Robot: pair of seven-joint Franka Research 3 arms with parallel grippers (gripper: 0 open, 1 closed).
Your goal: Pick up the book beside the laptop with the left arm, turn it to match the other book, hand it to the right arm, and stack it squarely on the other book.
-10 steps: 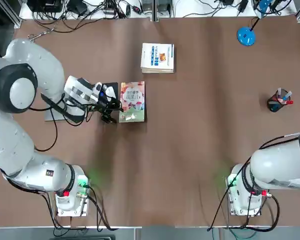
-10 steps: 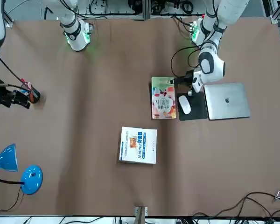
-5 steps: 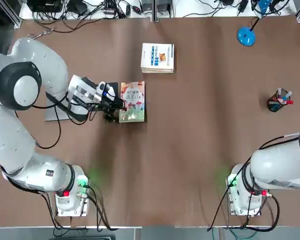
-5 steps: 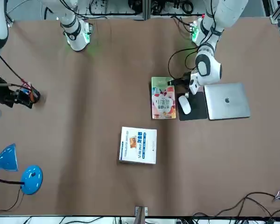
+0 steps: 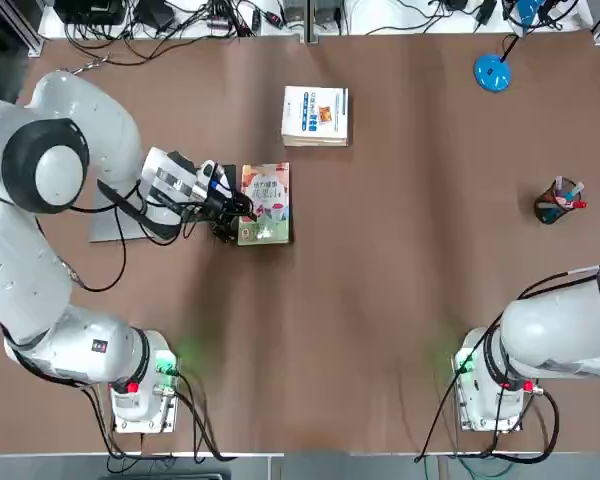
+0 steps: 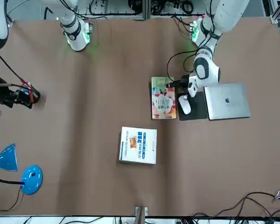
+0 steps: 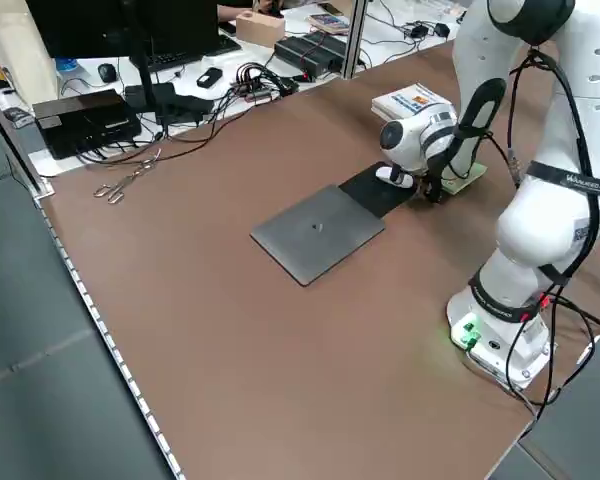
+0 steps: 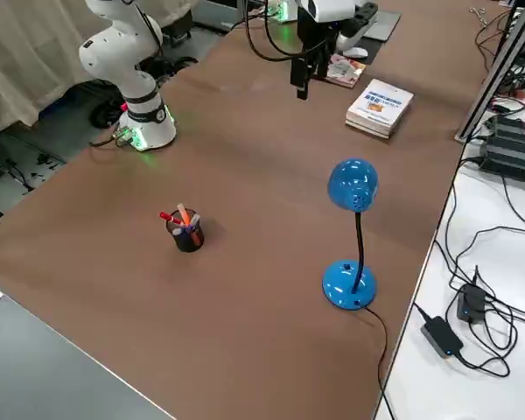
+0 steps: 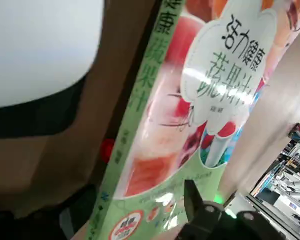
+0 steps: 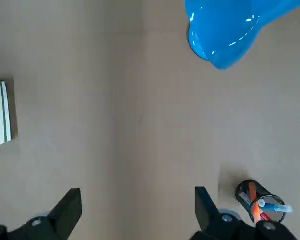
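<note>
"Where is the left gripper (image 9: 140, 215)?"

"At the illustrated book (image 5: 265, 204) (beside the mouse pad (image 6: 192, 106)), fingers apart."

"The right gripper (image 10: 138, 207)?"

"Open, above the table (image 5: 380, 300)."

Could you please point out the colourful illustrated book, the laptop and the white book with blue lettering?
Colourful illustrated book (image 6: 164, 103), front view, on its cover.
Laptop (image 6: 233, 105), front view, on its lid.
White book (image 5: 313, 112), top view, on its cover.

Brown table (image 5: 380, 330) bears a white book with blue lettering (image 5: 315, 113), an illustrated book (image 6: 163, 102) just beside a black mouse pad (image 6: 199, 110) with white mouse (image 6: 185, 104), a silver laptop (image 6: 227, 101), a pen holder (image 8: 188, 236) and a blue lamp (image 8: 348, 284).
</note>
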